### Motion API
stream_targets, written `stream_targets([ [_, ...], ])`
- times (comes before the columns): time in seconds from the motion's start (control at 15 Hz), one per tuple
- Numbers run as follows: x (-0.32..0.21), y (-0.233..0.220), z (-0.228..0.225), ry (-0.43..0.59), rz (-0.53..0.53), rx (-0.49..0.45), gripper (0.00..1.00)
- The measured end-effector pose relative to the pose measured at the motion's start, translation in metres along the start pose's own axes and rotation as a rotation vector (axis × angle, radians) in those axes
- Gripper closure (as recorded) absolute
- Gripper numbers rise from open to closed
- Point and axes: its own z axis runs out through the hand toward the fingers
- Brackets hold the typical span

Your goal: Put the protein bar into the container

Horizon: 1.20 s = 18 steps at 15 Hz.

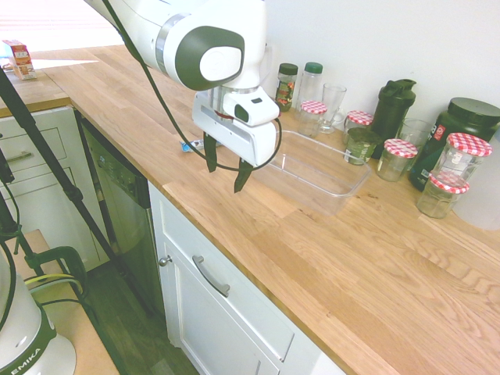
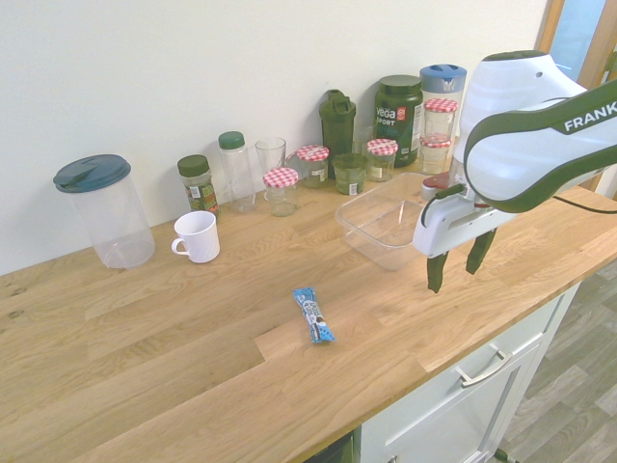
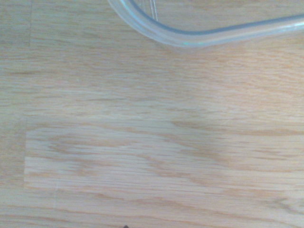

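Two fingers (image 2: 453, 262), spread wide w/ nothing between them, hanging over bare desk (image 2: 174, 367) right by the near corner of the container (image 2: 386, 230). So I'm empty-handed atm. The protein bar (image 2: 314, 315) is lying flat on the wood, well apart from me, out in the open toward the front edge; in the first exterior view it's just a blue sliver (image 1: 190, 146) peeking out behind my own fingers.

What could go wrong imo: the wrapper's shiny and the bar is slim and flat on the desk, so if I come down off-center or across the long side it'll prob skid or squirt out instead of seating. It also lies at a slant, so I need to line up my wrist first. And the tub is light clear plastic; its rim (image 3: 199, 35) is right there in the wrist view, so a sloppy swing could knock it.

Other stuff: white mug (image 2: 198, 235), big lidded pitcher (image 2: 104, 211), checked-lid jars (image 2: 281, 190) and dark bottles (image 2: 337, 123) along the wall. All behind, nothing btw me and the bar.
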Motion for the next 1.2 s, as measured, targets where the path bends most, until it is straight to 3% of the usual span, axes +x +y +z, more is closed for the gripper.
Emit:
stream_targets([
  [0.27, -0.005, -0.008, -0.003, 0.024, -0.025, -0.015, 0.00],
  [0.67, -0.064, -0.079, -0.016, 0.056, -0.035, -0.047, 0.00],
  [1.2, -0.114, -0.196, 0.011, 0.032, 0.171, -0.067, 0.00],
])
